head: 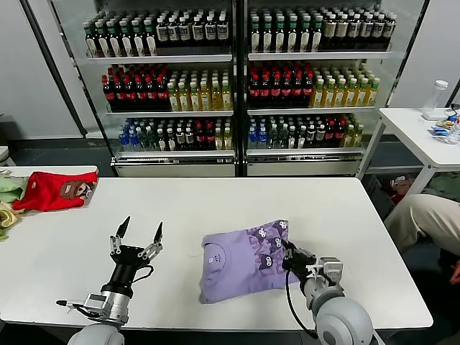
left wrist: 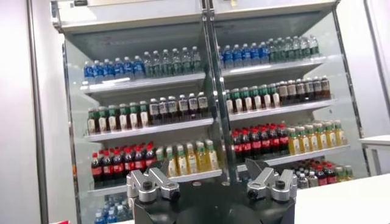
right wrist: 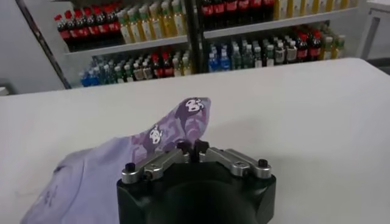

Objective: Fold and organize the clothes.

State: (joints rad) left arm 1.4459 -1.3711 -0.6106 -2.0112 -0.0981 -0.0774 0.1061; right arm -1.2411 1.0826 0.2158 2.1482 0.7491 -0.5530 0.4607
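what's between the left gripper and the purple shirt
Nothing visible. The left gripper stands open and upright above bare table, with only clear tabletop between it and the purple shirt. The right gripper is already shut on the shirt's far edge.

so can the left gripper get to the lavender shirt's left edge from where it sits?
Probably yes. The left gripper stands open, fingers up, beside the lavender T-shirt, with only bare table between them. The right gripper works the far side.
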